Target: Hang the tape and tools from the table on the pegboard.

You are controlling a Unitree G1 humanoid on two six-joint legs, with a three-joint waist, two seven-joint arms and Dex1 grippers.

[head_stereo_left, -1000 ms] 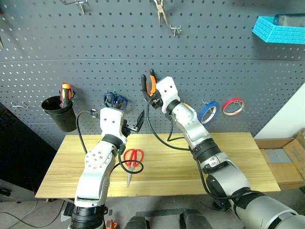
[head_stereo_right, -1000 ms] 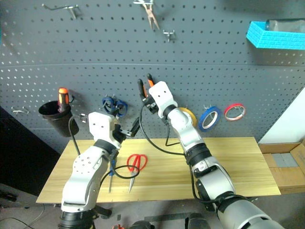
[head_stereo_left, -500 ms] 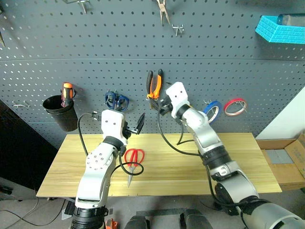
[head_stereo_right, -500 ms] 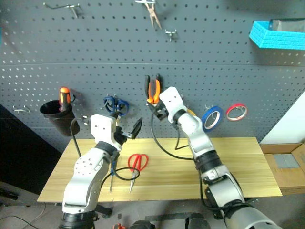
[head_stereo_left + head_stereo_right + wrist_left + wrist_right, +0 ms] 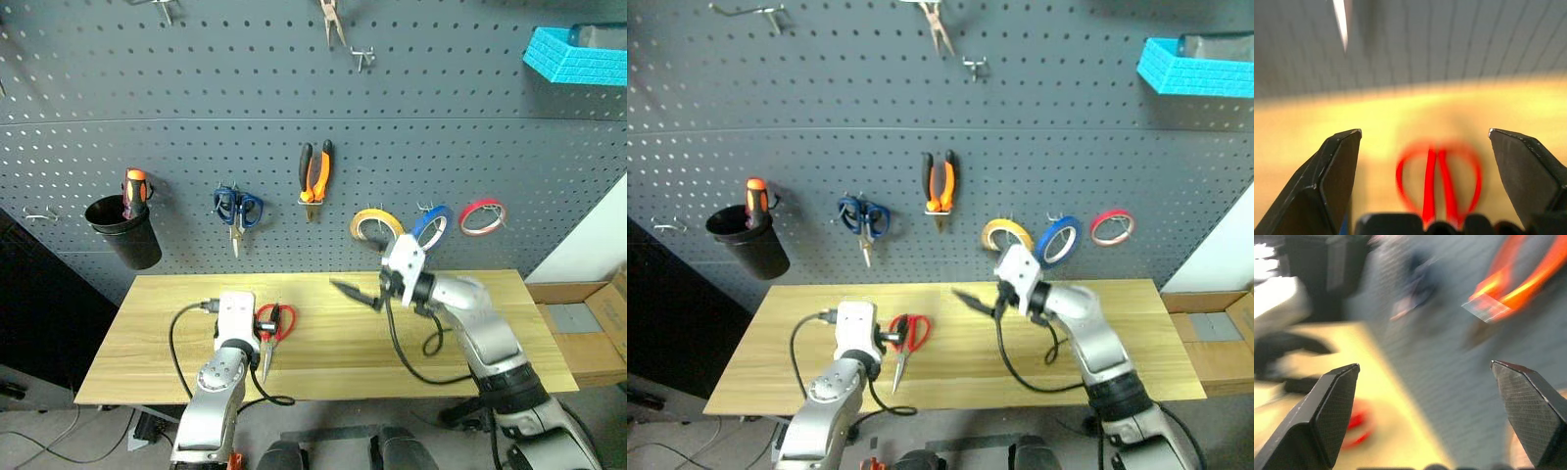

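1. As the red-handled scissors (image 5: 271, 331) lie flat on the table (image 5: 323, 362), the spread left gripper (image 5: 1425, 161) should straddle their handles
2. Right gripper (image 5: 358, 292): spread, empty

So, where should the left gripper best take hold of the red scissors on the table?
Probably at the pivot just below the red loops: the red scissors lie flat, loops toward the pegboard, blades toward the robot. The left gripper, open, could descend from above.

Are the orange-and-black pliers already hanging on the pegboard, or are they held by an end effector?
Hanging. The pliers hang on the pegboard, jaws down, and the open right end effector is apart from them.
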